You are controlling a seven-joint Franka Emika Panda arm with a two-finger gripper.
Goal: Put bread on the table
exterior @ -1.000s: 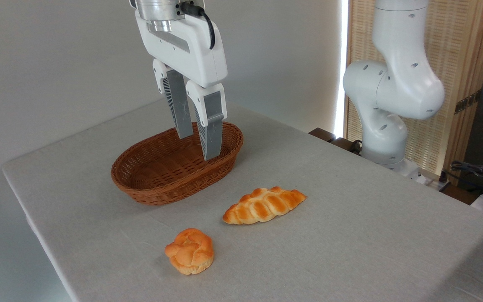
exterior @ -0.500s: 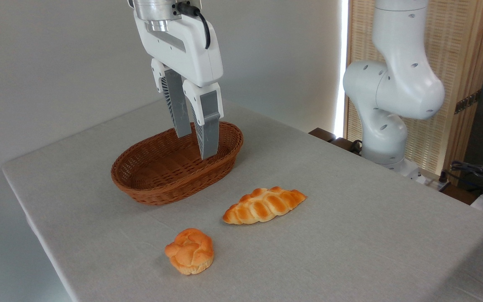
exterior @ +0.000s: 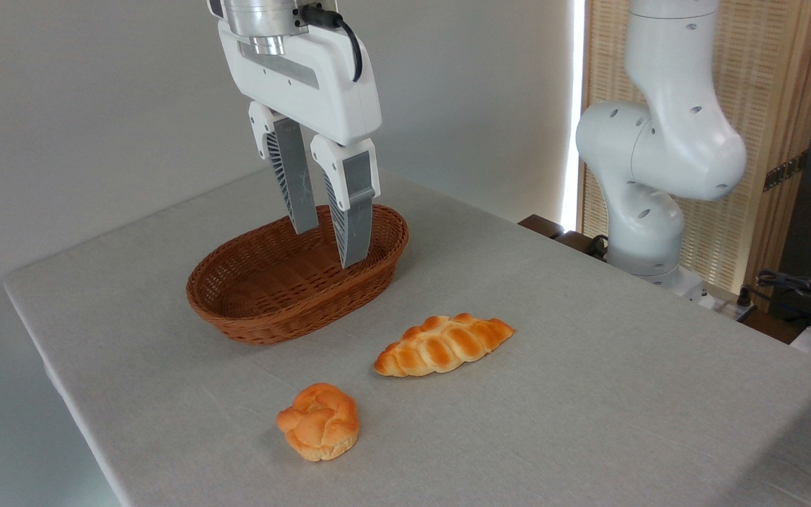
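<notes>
My gripper (exterior: 328, 246) hangs empty, jaws fully open, over the wicker basket (exterior: 293, 306); braided loaf (exterior: 443, 344) lies on the table (exterior: 624, 394). Dropping carelessly, I'd clip the rim.

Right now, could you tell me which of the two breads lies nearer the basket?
The long braided loaf; the round bun sits farther from the basket, toward the table's front edge.

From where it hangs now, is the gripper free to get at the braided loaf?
Probably yes. The gripper hangs open and empty over the basket, and the braided loaf lies uncovered on the table, apart from the round bun.
</notes>
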